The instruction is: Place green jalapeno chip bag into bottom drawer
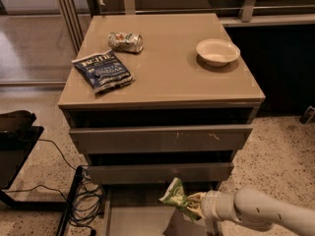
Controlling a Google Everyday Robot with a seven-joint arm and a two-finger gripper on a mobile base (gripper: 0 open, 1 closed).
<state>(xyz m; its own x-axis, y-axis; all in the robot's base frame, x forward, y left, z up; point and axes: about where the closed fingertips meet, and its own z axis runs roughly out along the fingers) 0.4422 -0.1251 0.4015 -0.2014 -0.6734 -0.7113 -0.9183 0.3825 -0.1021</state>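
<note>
The green jalapeno chip bag [174,196] is crinkled, with white lettering, and hangs over the pulled-out bottom drawer [133,219] at the lower middle of the camera view. My gripper [193,205] comes in from the lower right on a white arm and is shut on the bag's right end, holding it just above the drawer's flat grey floor. The two upper drawers [160,137] stand slightly open above it.
On the cabinet top [167,77] lie a dark blue chip bag [102,71], a crushed silvery can [125,41] and a white bowl [217,51]. Black cables [83,200] and a dark stand [15,146] sit on the speckled floor at left.
</note>
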